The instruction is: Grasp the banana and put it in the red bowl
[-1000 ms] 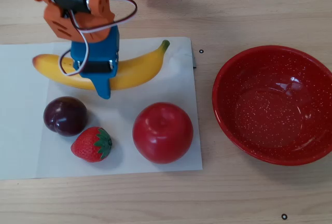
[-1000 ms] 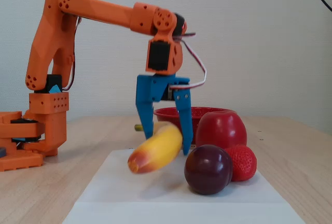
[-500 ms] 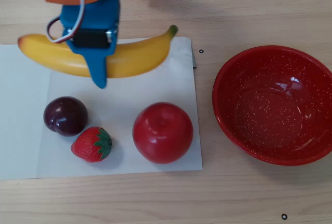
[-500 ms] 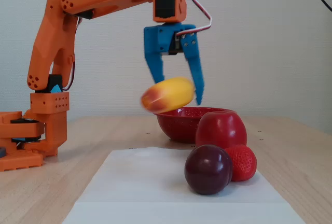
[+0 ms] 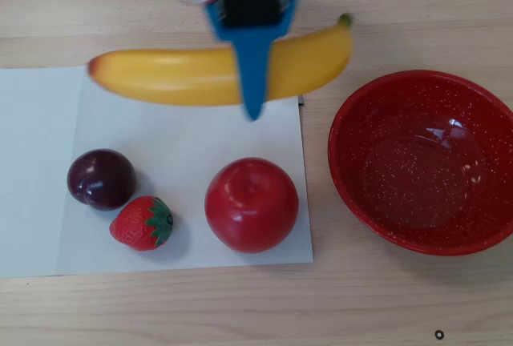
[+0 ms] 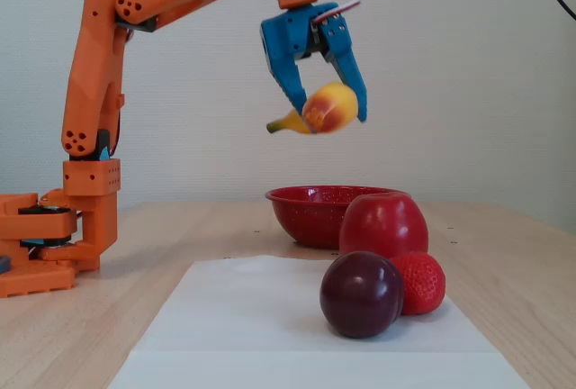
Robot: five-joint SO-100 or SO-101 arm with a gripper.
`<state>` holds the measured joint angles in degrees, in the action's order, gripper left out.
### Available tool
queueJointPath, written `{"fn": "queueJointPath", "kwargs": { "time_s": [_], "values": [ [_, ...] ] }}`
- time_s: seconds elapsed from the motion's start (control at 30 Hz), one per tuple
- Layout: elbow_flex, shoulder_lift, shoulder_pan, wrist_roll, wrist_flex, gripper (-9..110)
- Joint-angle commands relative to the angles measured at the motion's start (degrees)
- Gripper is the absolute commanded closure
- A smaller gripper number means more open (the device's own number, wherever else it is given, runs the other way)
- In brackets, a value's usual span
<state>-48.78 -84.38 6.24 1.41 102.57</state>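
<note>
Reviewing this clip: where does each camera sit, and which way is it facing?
Overhead view: above the table, looking straight down on the white paper, fruit and red bowl; only the blue tool shows.
Fixed view: at table height, facing across it to the wall; the whole orange arm and its base show.
Shared: the tool holding the banana in the air, the apple, the plum, the strawberry and the bowl.

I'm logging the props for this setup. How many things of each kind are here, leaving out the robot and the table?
Banana, held in the air by the gripper: 1
Apple: 1
Plum: 1
Strawberry: 1
Red bowl: 1
White paper sheet: 1
Total: 6
</note>
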Motion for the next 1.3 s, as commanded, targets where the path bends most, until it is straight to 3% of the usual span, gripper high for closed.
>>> {"fn": "queueJointPath", "kwargs": {
  "time_s": [0.0,0.5,1.0,1.27],
  "values": [
    [6.7,-8.9,3.9,2.3,6.2,101],
    [-2.5,-10.5,25.8,9.9,-8.3,101],
    [-20.5,-4.6,30.2,7.9,-36.1,101],
    [-29.0,-2.9,30.8,5.0,-44.8,72]
  ]
}}
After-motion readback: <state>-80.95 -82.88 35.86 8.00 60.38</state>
